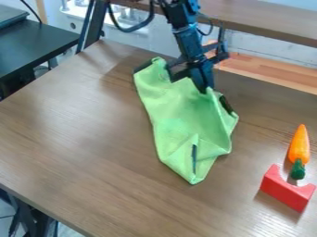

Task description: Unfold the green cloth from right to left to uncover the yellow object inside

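The black gripper point(203, 82) hangs down from the top edge over the upper part of a green cloth point(176, 122). Its lower end meets the cloth near the upper right edge, where the fabric bunches and folds. From there the cloth spreads down across the table to a pointed lower corner. Dark patches show at its upper left corner, at its right edge and in a fold near the bottom. Whether the cloth is gripped is hard to make out.
On the brown table point(80, 139), at the right, a red block point(287, 188) with a curved notch stands by an orange carrot point(300, 146), whose green top reaches into the notch. A dark table point(37, 44) stands at the upper left, beyond the brown table's edge.
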Available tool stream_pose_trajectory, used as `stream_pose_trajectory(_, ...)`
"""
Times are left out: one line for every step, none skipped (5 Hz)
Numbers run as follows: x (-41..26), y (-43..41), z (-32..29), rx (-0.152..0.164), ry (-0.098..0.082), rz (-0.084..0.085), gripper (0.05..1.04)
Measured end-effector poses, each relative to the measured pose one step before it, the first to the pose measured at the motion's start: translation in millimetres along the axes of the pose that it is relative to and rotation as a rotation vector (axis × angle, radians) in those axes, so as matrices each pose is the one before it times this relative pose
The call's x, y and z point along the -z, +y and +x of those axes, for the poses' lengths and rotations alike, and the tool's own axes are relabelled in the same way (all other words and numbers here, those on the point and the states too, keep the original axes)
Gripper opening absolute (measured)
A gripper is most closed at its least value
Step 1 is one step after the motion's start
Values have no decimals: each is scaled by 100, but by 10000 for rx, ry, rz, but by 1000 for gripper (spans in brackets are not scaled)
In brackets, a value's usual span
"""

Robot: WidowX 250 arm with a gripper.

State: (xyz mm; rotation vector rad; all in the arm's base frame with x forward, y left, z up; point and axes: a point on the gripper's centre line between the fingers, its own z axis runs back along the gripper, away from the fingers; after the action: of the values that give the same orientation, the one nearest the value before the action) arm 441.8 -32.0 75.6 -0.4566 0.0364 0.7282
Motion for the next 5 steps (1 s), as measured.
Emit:
stream_pose_trajectory(-388,3530,555,-738,614,243,72)
stream_pose_trajectory(73,4226,1171,-585,364,216,71)
stream_pose_trajectory(-1278,1773,-360,307,-96,-45,70)
stream_pose_trajectory(-1413,1968,-186,228,-61,-112,70)
stream_pose_trajectory(-2208,2026,-507,197,-66,-345,70)
